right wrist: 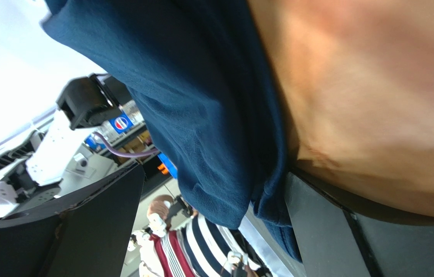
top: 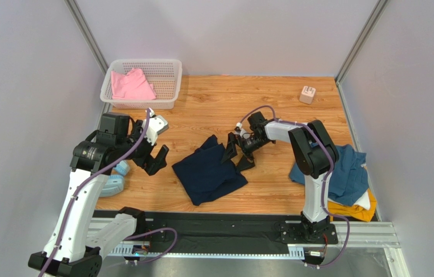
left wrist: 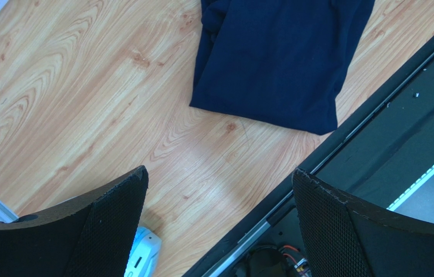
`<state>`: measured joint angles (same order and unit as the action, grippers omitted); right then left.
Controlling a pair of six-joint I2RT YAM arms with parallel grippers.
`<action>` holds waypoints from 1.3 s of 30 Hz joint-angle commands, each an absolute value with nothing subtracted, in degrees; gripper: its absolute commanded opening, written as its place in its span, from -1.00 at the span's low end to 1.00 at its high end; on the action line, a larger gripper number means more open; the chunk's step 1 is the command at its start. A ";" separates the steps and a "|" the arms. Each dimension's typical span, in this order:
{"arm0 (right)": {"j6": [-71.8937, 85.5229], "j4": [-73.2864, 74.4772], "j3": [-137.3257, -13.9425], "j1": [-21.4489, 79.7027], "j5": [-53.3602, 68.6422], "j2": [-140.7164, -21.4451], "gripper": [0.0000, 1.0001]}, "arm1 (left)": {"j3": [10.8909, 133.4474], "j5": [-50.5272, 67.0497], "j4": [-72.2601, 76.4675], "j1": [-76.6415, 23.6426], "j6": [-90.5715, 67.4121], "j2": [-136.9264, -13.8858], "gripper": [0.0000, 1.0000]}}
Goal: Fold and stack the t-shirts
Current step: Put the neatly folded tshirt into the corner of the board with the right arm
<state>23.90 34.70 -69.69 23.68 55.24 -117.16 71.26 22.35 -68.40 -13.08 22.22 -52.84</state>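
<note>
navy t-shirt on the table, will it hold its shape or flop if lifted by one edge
Probably floppy: the navy t-shirt lies creased, and its edge droops between the open fingers of the right gripper. Likely light, being thin cloth. Pushed, it would probably bunch up rather than slide whole across the table.

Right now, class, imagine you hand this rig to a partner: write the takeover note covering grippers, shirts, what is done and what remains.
Left gripper: open, empty, over bare table left of the navy t-shirt.
Right gripper: open, navy cloth between its jaws at the shirt's far right edge, not clamped.
Pink t-shirt lies in the basket; teal t-shirt, white t-shirt and mustard t-shirt sit heaped at the table's right edge.
Done: navy looks part-folded. Left: finish it, fold the heap, stack all.
</note>
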 commanded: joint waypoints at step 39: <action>31.64 36.28 -62.67 21.37 28.65 -83.18 -1.00 | 74.35 22.76 -70.84 -12.83 24.08 -49.31 0.99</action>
